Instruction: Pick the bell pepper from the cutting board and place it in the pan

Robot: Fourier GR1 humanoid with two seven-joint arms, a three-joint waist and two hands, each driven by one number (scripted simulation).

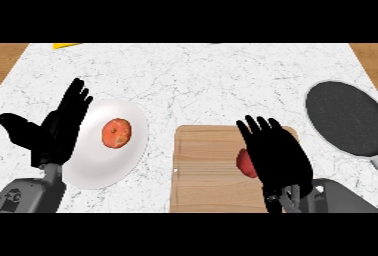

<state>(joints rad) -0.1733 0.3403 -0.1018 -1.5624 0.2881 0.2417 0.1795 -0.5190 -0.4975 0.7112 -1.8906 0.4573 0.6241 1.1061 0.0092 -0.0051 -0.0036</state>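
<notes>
Bell pepper (246, 163) is lying red on the wooden cutting board (207, 170), partly hidden by my right hand (280, 155). Its fingers (255, 128) are stretching straight, gripping nothing, probably positioning for a grasp. The dark pan (343, 122) is sitting further right on the bench (221, 80). My left hand (59, 131) is resting open beside a white plate (88, 176), probably to stay clear.

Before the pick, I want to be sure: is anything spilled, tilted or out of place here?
Nothing stands out. The bell pepper lies on the cutting board, partly hidden by the right robot hand.
</notes>
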